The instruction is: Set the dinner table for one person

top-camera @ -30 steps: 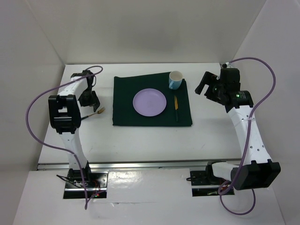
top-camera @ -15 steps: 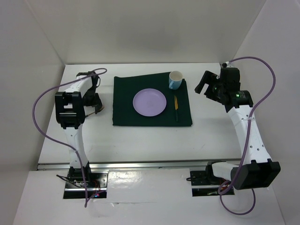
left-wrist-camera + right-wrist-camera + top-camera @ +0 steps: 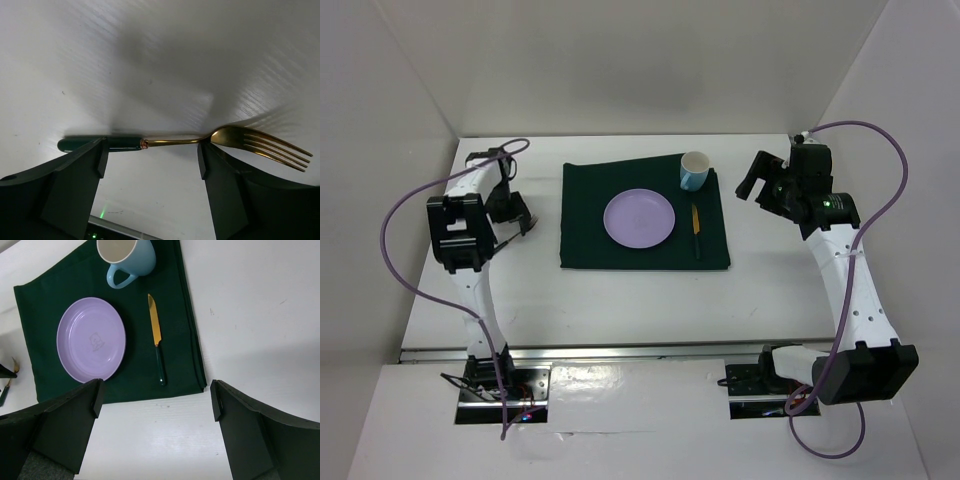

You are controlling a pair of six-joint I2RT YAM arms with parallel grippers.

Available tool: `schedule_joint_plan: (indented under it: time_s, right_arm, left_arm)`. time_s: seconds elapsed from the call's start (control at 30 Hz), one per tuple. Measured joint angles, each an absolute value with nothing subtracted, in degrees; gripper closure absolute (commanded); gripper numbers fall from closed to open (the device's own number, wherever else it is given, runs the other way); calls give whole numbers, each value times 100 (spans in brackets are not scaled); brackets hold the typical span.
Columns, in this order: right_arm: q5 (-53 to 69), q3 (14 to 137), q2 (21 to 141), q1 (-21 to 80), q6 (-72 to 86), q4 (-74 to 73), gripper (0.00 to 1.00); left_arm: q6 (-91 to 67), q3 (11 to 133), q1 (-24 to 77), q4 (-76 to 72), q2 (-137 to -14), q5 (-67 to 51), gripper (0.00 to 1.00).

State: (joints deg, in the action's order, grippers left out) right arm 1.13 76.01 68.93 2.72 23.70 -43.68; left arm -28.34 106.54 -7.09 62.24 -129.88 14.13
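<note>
A white worktop [image 3: 620,300] with a metal rail along its near edge, seen from above, with a robot arm at each near corner.

Close to the left edge, the left end effector [image 3: 510,215] hangs low over a fork [image 3: 175,142]. The wrist camera shows its two dark fingers [image 3: 75,190] spread well apart with the fork lying flat on the worktop between them: dark green handle toward one finger, gold tines past the other. Whether either finger touches the fork cannot be told. From above, the arm hides part of the fork.

In the middle, toward the far edge, lies a dark green mat [image 3: 582,215]. On it sit a lilac plate [image 3: 639,218] at the centre, a pale blue mug [image 3: 695,170] at the mat's far right corner, and a knife [image 3: 696,225] just right of the plate.

Near the right edge, the right end effector [image 3: 757,180] is raised above the worktop, its fingers [image 3: 260,430] wide apart and holding nothing. Its camera reveals the knife's toothed gold blade, its green handle, and a faint mark at the plate's centre.
</note>
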Motion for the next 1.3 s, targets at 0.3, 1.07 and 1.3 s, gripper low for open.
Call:
schedule_joint_plan:
  time_s: [0.3, 1.07, 1.3]
  right_arm:
    - [134, 7594, 6890, 272, 2373, -4368, 0]
    - [292, 7537, 6827, 272, 2418, -4344, 0]
    - [285, 7537, 6718, 272, 2418, -4348, 0]
  left_arm:
    - [-2722, 10239, -1072, 5787, -12829, 427, 26]
    - [-2998, 7867, -921, 4936, -11347, 460, 59]
    - [-3116, 7929, -777, 5035, -11327, 694, 100]
